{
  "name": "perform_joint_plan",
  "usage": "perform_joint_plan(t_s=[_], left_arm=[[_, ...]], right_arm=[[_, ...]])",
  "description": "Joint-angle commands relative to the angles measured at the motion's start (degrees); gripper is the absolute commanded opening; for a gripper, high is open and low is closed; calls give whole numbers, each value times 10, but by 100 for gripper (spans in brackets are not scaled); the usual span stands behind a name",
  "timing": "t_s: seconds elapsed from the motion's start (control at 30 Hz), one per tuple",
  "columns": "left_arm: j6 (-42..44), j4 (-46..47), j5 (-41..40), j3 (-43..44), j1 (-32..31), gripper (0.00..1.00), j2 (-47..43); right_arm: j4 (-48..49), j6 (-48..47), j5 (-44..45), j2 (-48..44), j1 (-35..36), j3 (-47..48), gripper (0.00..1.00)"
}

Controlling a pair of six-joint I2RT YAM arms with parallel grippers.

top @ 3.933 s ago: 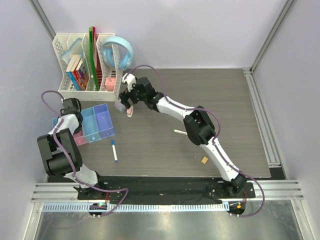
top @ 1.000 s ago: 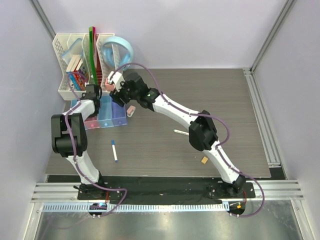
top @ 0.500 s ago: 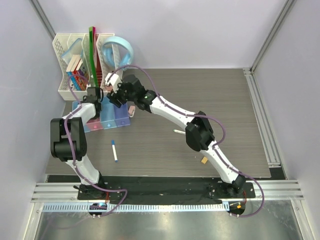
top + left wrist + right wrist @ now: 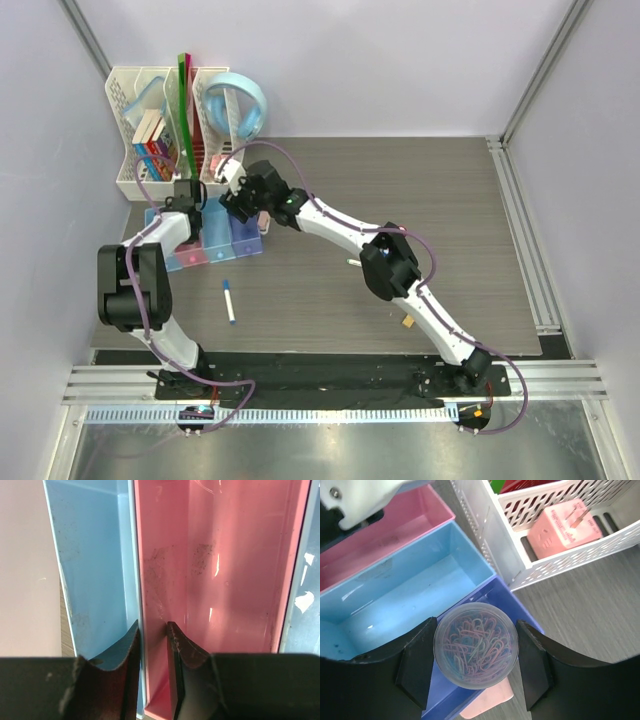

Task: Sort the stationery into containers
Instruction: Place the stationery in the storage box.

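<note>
Right hand (image 4: 476, 655) is clamped on a round clear plastic tub of coloured paper clips (image 4: 476, 642), one dark finger (image 4: 417, 665) on either side. It hangs right over the purple end bin (image 4: 512, 602) of the row of translucent plastic bins (image 4: 200, 240). Next along is the blue bin (image 4: 405, 590), then the pink bin (image 4: 380, 537). A pink rectangular eraser (image 4: 487, 703) lies on the grey wood-grain desk (image 4: 450, 200), just beside the purple bin's outer wall.

Over to the left hand (image 4: 152, 630): it's pressed in tight on the thin wall shared by the pink bin and the outer pale-blue bin (image 4: 95, 570), one finger inside each. The row sits by the desk's far-left corner, just in front of the white mesh file organiser (image 4: 165, 120).

Loose on the desk are a white marker with blue cap (image 4: 229, 300) toward the near-left corner, a thin white pen (image 4: 358, 263) mid-desk, and a small tan eraser (image 4: 408, 320) by the near edge.
</note>
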Motion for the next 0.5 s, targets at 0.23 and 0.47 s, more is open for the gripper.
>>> perform_joint_plan(t_s=[0.23, 0.47], left_arm=[[4, -46, 3, -27, -4, 24, -35], [8, -52, 2, -28, -4, 24, -48]], right_arm=[[69, 4, 5, 24, -13, 55, 30], [74, 11, 2, 36, -14, 63, 32]])
